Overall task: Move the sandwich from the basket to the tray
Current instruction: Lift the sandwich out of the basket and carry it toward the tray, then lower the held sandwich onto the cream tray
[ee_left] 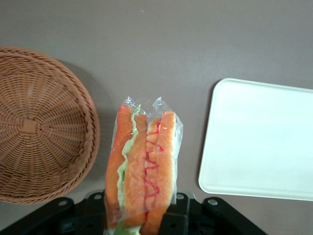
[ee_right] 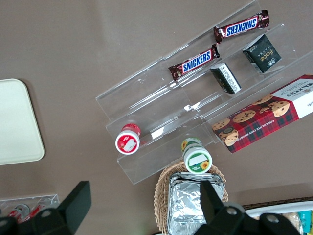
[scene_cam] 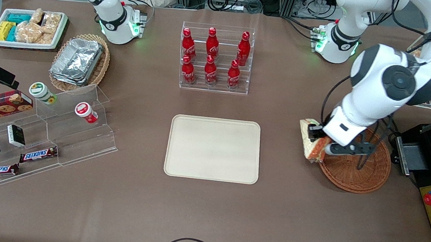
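We see the gripper (ee_left: 139, 215) clamped narrowly on the wrapped sandwich (ee_left: 143, 171), held above the desk (scene_cam: 203, 218) just beside the basket (scene_cam: 357, 171) rim, between basket and tray (scene_cam: 213, 148)

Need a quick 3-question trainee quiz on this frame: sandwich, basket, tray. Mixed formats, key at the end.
1. True or false: the sandwich lies in the basket.
2. What does the gripper hold?
A. a Snickers bar
B. the sandwich
C. nothing
3. Fill in: the tray carries ____ items.

Key:
1. False; it is lifted, at the basket's rim on the tray's side.
2. B
3. No
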Controlling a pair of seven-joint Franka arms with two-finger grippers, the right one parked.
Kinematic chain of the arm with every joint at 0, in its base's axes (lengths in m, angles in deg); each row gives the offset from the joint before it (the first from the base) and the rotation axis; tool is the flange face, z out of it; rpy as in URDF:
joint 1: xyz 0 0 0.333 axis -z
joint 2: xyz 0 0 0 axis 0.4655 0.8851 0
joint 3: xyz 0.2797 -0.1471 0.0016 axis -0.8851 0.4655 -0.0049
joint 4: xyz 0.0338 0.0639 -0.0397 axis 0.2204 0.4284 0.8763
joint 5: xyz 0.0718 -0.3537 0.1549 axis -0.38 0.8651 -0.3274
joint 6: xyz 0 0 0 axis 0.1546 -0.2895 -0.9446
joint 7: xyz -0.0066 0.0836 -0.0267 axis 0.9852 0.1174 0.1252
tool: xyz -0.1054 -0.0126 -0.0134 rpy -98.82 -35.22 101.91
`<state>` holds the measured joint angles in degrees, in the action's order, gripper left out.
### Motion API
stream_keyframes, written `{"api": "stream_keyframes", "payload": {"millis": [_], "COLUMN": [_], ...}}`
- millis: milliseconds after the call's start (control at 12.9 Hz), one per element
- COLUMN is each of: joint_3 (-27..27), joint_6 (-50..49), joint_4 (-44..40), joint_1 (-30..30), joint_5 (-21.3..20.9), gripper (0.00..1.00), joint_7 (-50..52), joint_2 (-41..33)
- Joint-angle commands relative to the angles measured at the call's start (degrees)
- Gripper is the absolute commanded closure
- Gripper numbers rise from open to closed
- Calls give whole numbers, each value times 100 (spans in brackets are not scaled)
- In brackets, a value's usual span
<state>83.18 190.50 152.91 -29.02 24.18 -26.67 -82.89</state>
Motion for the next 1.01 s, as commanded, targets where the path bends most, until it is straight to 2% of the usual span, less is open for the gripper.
{"api": "stream_keyframes", "payload": {"millis": [0, 156, 467, 933], "joint_3": [446, 570, 570, 570], "joint_6": [-84, -84, -67, 521], "joint_4": [-303, -539, -962, -998], "joint_1": [14, 224, 664, 998], "joint_5": [-489, -727, -736, -885], "gripper": [61, 61, 61, 61], "joint_7": [434, 759, 883, 910], "joint_2": [432, 749, 1232, 1856]}}
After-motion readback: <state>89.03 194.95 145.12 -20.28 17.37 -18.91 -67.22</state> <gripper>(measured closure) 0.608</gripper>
